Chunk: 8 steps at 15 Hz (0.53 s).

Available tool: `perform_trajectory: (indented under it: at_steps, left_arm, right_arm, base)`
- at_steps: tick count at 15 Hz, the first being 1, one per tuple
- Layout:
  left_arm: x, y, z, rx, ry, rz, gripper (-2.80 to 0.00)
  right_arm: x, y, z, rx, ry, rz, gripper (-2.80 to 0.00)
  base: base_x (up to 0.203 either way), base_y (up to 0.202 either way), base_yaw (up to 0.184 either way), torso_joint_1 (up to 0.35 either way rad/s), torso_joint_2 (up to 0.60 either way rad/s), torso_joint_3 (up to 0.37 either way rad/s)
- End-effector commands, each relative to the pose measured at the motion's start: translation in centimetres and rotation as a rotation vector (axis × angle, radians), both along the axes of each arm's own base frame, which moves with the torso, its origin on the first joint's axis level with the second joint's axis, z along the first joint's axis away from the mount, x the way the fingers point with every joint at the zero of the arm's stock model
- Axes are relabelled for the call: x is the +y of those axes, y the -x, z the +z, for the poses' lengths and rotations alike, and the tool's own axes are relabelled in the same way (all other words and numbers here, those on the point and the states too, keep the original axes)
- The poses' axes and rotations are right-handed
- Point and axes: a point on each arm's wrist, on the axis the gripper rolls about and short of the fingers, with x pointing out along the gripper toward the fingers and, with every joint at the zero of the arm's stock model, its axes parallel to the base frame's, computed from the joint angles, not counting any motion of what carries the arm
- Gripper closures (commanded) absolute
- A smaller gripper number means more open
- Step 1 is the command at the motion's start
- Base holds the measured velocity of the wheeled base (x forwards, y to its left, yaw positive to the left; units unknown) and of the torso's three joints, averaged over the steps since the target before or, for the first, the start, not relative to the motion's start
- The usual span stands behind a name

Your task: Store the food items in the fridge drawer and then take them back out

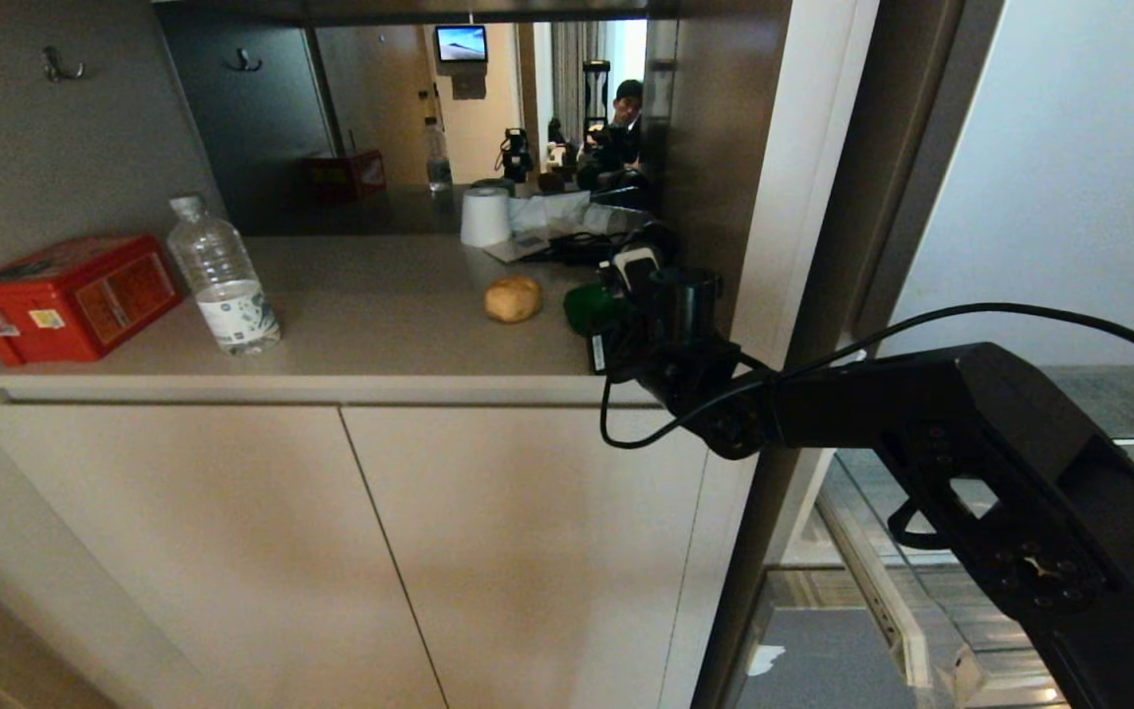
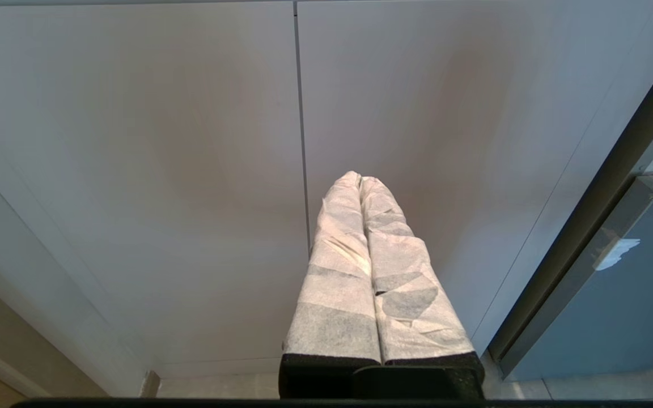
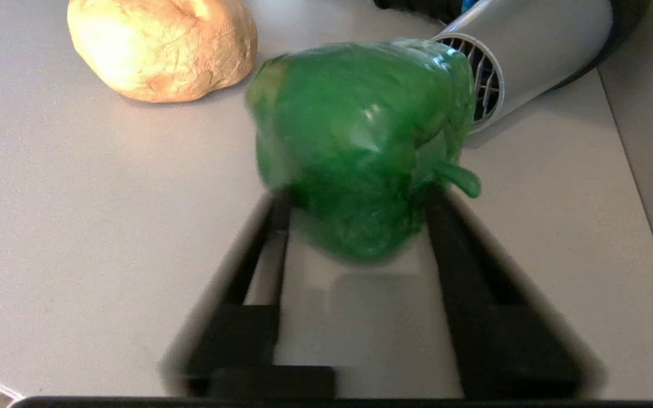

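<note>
A glossy green bell pepper [image 3: 360, 130] lies on the beige counter [image 1: 380, 325] at its right end, half hidden behind my right wrist in the head view [image 1: 589, 307]. My right gripper [image 3: 356, 198] has its two black fingers at the pepper's near end, still closing, not yet shut on it. The tan potato-like lump [image 3: 162, 45] sits just left of the pepper [image 1: 513, 298], untouched. The see-through fridge drawer [image 1: 882, 581] stands pulled out low on the right, below my right arm. My left gripper [image 2: 360, 178] is shut and empty, parked facing the cabinet doors.
A grey hair dryer [image 3: 530, 51] lies right behind the pepper. A red box [image 1: 65, 295] and a water bottle [image 1: 222, 276] stand at the counter's left. A white paper roll [image 1: 484, 217] stands at the back by the mirror, which reflects a person [image 1: 626, 108].
</note>
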Motion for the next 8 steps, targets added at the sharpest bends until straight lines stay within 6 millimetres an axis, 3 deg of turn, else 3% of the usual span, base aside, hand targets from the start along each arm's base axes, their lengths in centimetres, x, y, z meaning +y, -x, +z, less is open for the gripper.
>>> perform_trajectory:
  at_steps: [1, 4, 8]
  left_arm:
    - [0.0, 0.0, 0.0, 0.001, 0.000, 0.000, 0.00]
    - [0.0, 0.0, 0.0, 0.001, 0.000, 0.000, 0.00]
    - [0.0, 0.0, 0.0, 0.001, 0.000, 0.000, 0.00]
  right_arm:
    - [-0.1, 0.3, 0.9, -0.022, -0.013, -0.004, 0.00]
    - [-0.3, 1.3, 3.3, -0.060, -0.037, 0.002, 0.00]
    - [-1.0, 2.6, 4.5, -0.055, -0.036, 0.002, 0.00]
  base:
    - [0.000, 0.000, 0.000, 0.000, 0.00, 0.000]
    - [0.000, 0.000, 0.000, 0.000, 0.00, 0.000]
    - [0.000, 0.000, 0.000, 0.000, 0.00, 0.000]
